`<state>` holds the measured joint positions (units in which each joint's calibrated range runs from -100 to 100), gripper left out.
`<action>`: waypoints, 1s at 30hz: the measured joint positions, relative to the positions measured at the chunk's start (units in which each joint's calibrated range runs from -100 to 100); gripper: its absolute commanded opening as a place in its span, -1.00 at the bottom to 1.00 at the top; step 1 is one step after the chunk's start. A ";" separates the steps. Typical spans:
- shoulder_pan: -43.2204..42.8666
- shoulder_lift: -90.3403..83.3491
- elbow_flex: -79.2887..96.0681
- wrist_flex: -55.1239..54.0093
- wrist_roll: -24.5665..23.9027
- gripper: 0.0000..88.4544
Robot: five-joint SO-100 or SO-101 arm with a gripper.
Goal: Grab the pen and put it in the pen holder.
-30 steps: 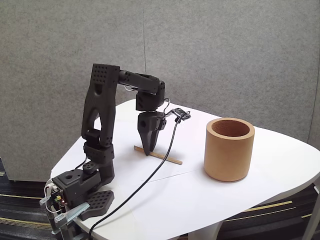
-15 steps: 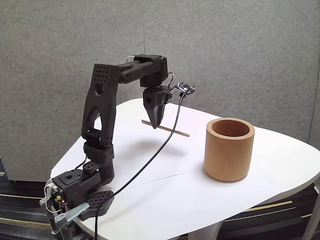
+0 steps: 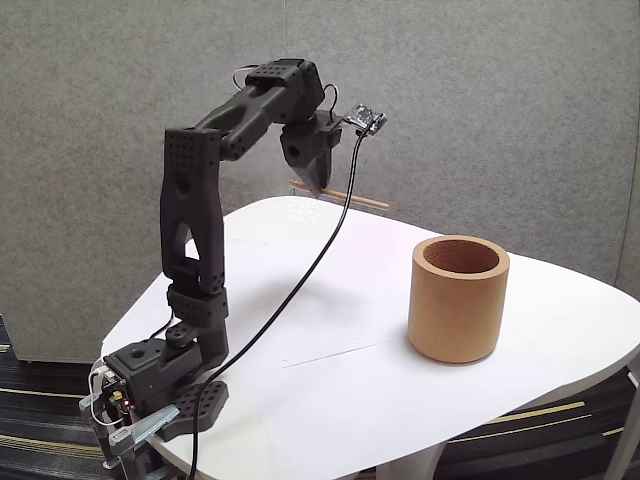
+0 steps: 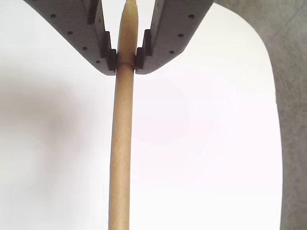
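Standing upright on the white table (image 3: 520,330), at about 4 o'clock in the fixed view: the pen holder (image 3: 459,298), a tan thick-walled cup, mouth facing up. Nothing seen inside it; only the shadowed inner wall near the rim visible, the bottom hidden.

High above the table at about 12 o'clock in that view: the gripper (image 3: 313,188), pointing down, clamped on the pen (image 3: 355,198). Held roughly level, gripped near one end, the longer part sticking out from the fingertips toward 3 o'clock and sloping slightly down. Well apart from the pen holder, which sits toward 5 o'clock from the pen's free tip.

In the wrist view: the gripper (image 4: 126,64) entering from 12 o'clock, both dark fingers pressed against the pen (image 4: 122,143) from either side. Pointed tip of the pen lying between the fingers at the top edge; long shaft running toward 6 o'clock and off the frame. White table (image 4: 216,143) below, its rounded edge at 3 o'clock against grey floor.

Black cable (image 3: 300,290) hanging from the wrist down past the arm's base at 7 o'clock.
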<state>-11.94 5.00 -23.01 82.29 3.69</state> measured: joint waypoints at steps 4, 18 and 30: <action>0.00 -3.90 0.00 0.00 0.05 -0.99; 4.26 -14.06 -4.24 0.08 14.36 -0.99; 14.84 -15.75 -5.69 -13.39 29.40 -0.99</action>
<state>2.90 -10.75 -28.70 68.90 33.09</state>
